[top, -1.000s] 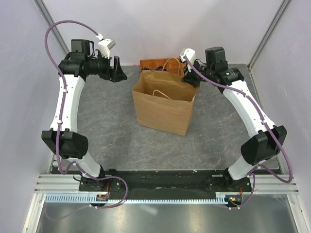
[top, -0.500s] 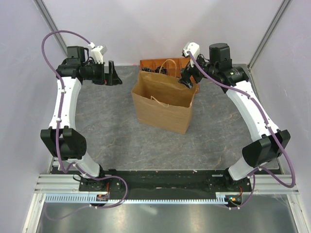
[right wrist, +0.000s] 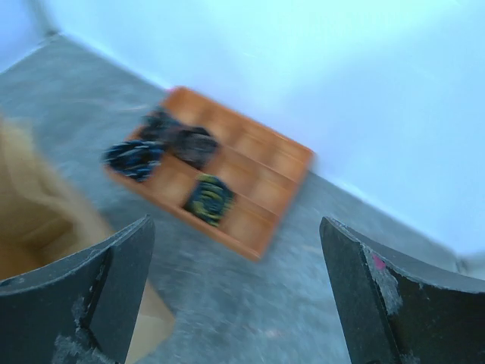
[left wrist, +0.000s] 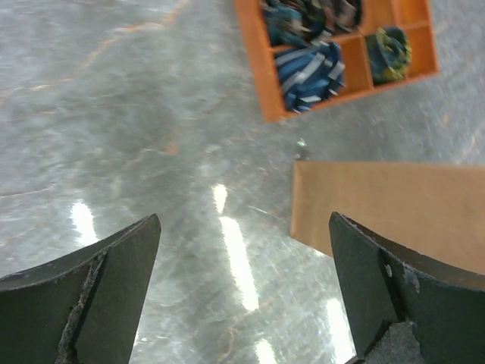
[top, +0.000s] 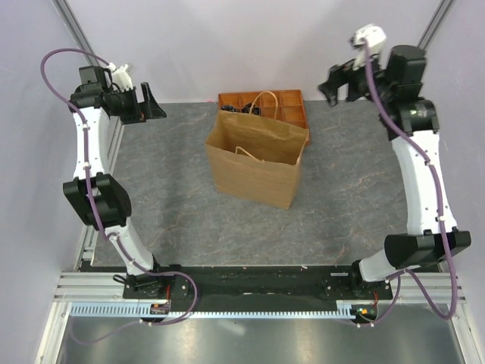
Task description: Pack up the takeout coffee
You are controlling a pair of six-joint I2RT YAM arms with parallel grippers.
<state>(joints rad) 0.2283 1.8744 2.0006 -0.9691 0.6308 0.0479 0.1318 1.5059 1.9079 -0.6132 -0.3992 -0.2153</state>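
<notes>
Left gripper: jaws spread wide, empty, raised at the far left.
Right gripper: spread, empty.
Takeout coffee: unseen (perhaps inside the paper bag).
Handling: likely light, crushable, spill-prone; hold mid-wall, below lid.

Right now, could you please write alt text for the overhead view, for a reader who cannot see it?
An open brown paper bag stands mid-table, an orange tray behind it. The left gripper and right gripper hover open and empty near the far corners.
</notes>
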